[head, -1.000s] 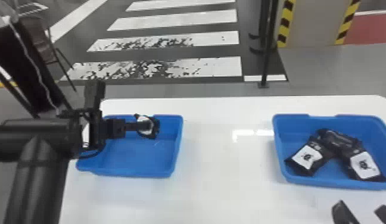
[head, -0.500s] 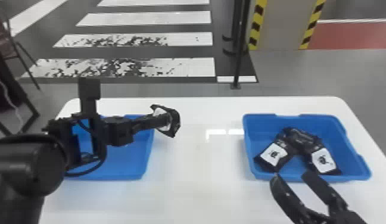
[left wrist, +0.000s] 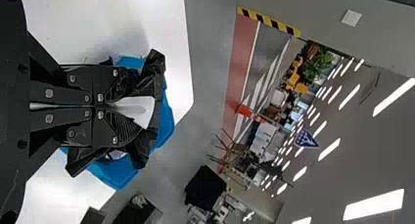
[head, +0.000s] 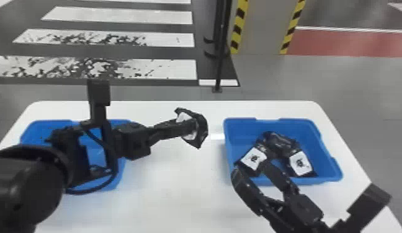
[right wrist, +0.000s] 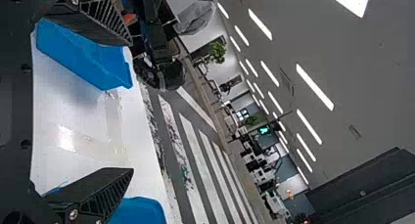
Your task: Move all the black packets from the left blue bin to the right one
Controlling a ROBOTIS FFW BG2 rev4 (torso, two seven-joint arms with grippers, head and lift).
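My left gripper [head: 188, 127] is above the table between the two bins, shut on a black packet [head: 201, 126] with a white label. In the left wrist view, the left gripper [left wrist: 117, 105] pinches the packet [left wrist: 155, 84] at its white part. The right blue bin [head: 329, 155] holds several black packets [head: 282, 142] with white labels. My right gripper [head: 250, 169] stands open over the near left edge of that bin; in the right wrist view the right gripper [right wrist: 132, 106] has its fingers wide apart with nothing between them. The left arm partly covers the left blue bin [head: 33, 131].
Both bins stand on a white table [head: 178, 198]. A black pole [head: 220, 62] stands on the floor beyond the table's far edge, beside a pillar with yellow and black stripes [head: 237, 31].
The left gripper has carried its packet from over the left bin rightward, between the bins. The right gripper has come farther into view, up to the right bin. The head view has shifted right.
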